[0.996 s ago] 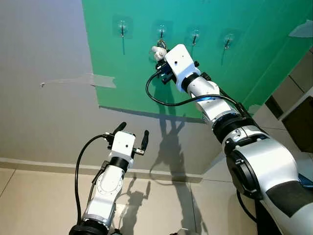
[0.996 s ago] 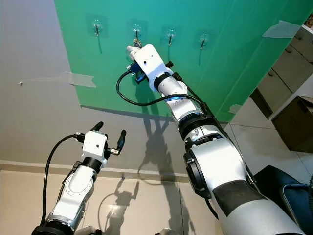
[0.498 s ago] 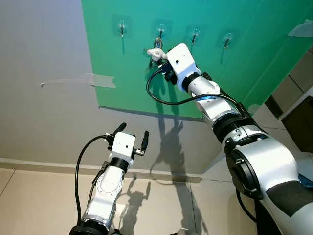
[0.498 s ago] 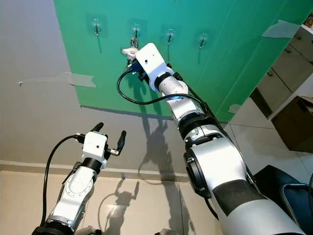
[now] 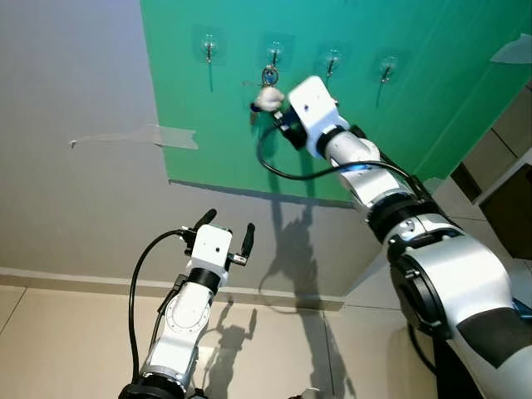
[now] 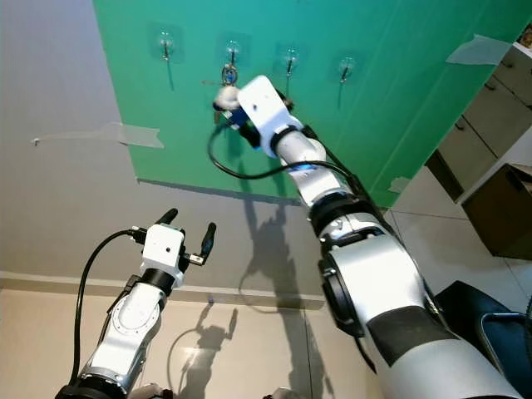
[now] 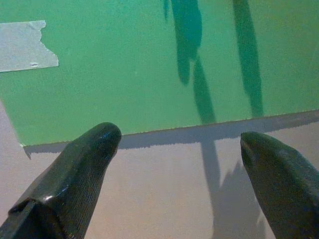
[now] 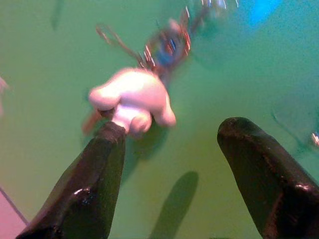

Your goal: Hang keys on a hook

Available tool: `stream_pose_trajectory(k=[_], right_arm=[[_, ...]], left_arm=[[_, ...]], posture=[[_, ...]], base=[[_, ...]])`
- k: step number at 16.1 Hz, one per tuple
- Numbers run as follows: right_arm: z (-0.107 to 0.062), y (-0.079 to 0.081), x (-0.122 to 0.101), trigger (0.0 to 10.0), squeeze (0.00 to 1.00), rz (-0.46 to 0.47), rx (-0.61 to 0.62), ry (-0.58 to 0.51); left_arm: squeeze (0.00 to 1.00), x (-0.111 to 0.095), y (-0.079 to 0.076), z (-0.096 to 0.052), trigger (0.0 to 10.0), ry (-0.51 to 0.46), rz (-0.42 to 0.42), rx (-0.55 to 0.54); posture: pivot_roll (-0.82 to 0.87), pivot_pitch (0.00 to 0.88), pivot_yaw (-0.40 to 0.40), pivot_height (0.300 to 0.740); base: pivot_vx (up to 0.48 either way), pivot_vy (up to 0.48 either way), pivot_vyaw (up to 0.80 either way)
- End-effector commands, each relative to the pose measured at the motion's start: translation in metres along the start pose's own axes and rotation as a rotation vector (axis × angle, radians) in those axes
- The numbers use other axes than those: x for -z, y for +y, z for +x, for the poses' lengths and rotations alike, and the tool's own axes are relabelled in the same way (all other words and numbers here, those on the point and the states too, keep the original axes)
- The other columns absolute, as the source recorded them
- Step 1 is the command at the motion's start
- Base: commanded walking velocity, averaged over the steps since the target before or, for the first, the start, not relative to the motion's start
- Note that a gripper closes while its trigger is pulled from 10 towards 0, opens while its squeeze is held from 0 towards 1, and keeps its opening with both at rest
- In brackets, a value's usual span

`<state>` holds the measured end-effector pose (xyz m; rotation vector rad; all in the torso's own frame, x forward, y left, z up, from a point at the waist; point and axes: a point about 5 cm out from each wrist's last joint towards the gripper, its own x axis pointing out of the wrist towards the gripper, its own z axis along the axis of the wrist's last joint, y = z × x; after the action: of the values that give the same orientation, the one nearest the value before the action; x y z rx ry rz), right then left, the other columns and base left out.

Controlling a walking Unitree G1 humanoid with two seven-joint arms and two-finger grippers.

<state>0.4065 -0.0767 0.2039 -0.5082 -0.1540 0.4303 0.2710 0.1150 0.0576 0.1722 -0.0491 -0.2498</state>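
Grey wall [image 5: 75, 75] — taped green sheet [image 5: 432, 91] — tiled floor [image 5: 66, 332].

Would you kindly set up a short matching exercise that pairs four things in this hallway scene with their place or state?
Things:
1. keys
2. left tool
3. right tool
4. tape strip

Places or states:
A. held low before the grey wall, fingers spread, nothing between them
B. stuck across the edge where the green panel meets the grey wall
C. hanging at the second hook from the left, with a white charm
D. raised to the green panel, fingers apart, just beside the white charm

Pairs: 1-C, 2-A, 3-D, 4-B
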Motion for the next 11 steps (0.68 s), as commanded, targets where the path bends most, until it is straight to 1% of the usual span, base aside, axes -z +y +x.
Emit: stream_pose_trajectory(k=[1, 2, 3, 4, 7, 8, 9, 10, 11], right_arm=[[-0.006, -0.003, 0.014, 10.0, 0.0, -0.019, 0.013, 0.053], [-0.008, -0.002, 0.02, 10.0, 0.0, -0.016, 0.009, 0.068], [-0.013, -0.002, 0.031, 10.0, 0.0, 0.012, 0.021, 0.099], [-0.016, -0.002, 0.037, 10.0, 0.0, 0.014, 0.028, 0.117], [-0.026, -0.003, 0.054, 10.0, 0.0, 0.046, 0.059, 0.16], [-0.027, -0.002, 0.057, 10.0, 0.0, 0.042, 0.061, 0.164], [-0.03, 0.0, 0.062, 10.0, 0.0, 0.095, 0.049, 0.172], [-0.033, 0.003, 0.066, 10.0, 0.0, 0.162, 0.047, 0.164], [-0.036, 0.01, 0.069, 10.0, 0.0, 0.218, 0.038, 0.151]], left_arm=[[0.0, -0.003, -0.006, 0.0, 10.0, -0.006, -0.005, 0.012], [0.0, -0.003, -0.005, 0.0, 10.0, -0.006, -0.005, 0.012], [0.0, -0.003, -0.006, 0.0, 10.0, -0.006, -0.004, 0.014], [0.0, -0.003, -0.005, 0.001, 10.0, -0.006, -0.005, 0.016], [0.0, -0.003, -0.004, 0.001, 10.0, 0.0, -0.006, 0.014], [0.0, -0.002, -0.003, 0.002, 10.0, 0.003, -0.007, 0.012], [0.0, -0.001, 0.0, 0.003, 10.0, 0.013, -0.022, -0.004], [0.0, 0.002, 0.006, 0.004, 10.0, 0.04, -0.084, -0.03], [0.0, 0.007, 0.017, 0.005, 10.0, 0.081, -0.151, -0.077]], posture=[[0.0, 0.0, -0.133, 0.723], [0.0, 0.0, -0.133, 0.723], [-0.01, 0.0, -0.13, 0.723], [-0.01, 0.0, -0.126, 0.723], [-0.02, 0.0, -0.123, 0.723], [-0.02, 0.0, -0.123, 0.723], [-0.02, 0.0, -0.122, 0.723], [-0.02, 0.0, -0.116, 0.723], [-0.03, 0.0, -0.111, 0.723]], base=[[0.0, 0.0, 0.0], [0.0, 0.0, 0.0], [0.0, 0.0, 0.0], [0.0, 0.0, 0.0], [0.0, 0.0, 0.0], [0.0, 0.0, 0.0], [0.0, 0.0, 0.0], [0.0, 0.0, 0.0], [0.0, 0.0, 0.0]])
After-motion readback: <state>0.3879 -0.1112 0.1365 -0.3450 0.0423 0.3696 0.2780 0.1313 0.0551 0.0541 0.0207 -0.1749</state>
